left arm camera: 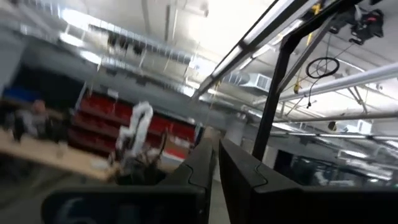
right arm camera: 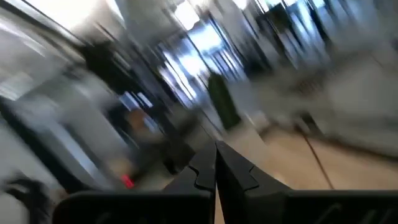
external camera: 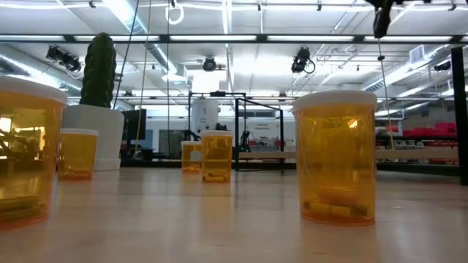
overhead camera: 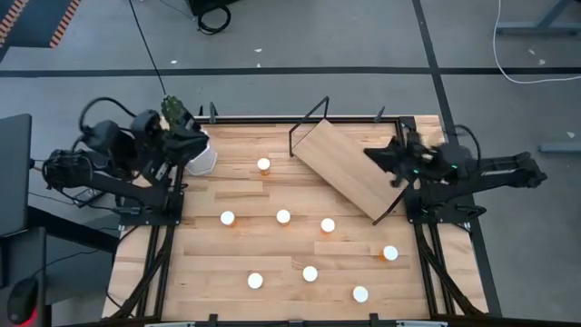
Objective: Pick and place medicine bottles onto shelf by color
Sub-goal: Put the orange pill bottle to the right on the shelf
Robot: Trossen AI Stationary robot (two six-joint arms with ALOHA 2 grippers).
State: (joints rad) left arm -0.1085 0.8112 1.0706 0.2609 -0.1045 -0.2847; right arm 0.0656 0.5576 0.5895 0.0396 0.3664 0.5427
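From where I stood, nothing had been shelved yet. On the left, the left gripper [overhead camera: 195, 138] hung raised over the table's far left corner, beside the white plant pot [overhead camera: 203, 156] with its cactus, its fingers pressed together on nothing. Across the wooden table [overhead camera: 145, 272] the medicine bottles stood loose and upright, white caps showing: one near the pot [overhead camera: 263, 164], three in a row across the middle [overhead camera: 227, 218] [overhead camera: 283, 216] [overhead camera: 328, 225], then four toward the near side [overhead camera: 255, 281] [overhead camera: 310, 272] [overhead camera: 360, 293] [overhead camera: 389, 253]. All eight were well apart from each other. Further right, the shelf [overhead camera: 345, 168] sat tilted on its black wire frame with its board bare. The right gripper [overhead camera: 379, 154] hovered at the shelf's right edge, also closed and empty. By my reckoning the whole job remained: every bottle was left to pick and place.
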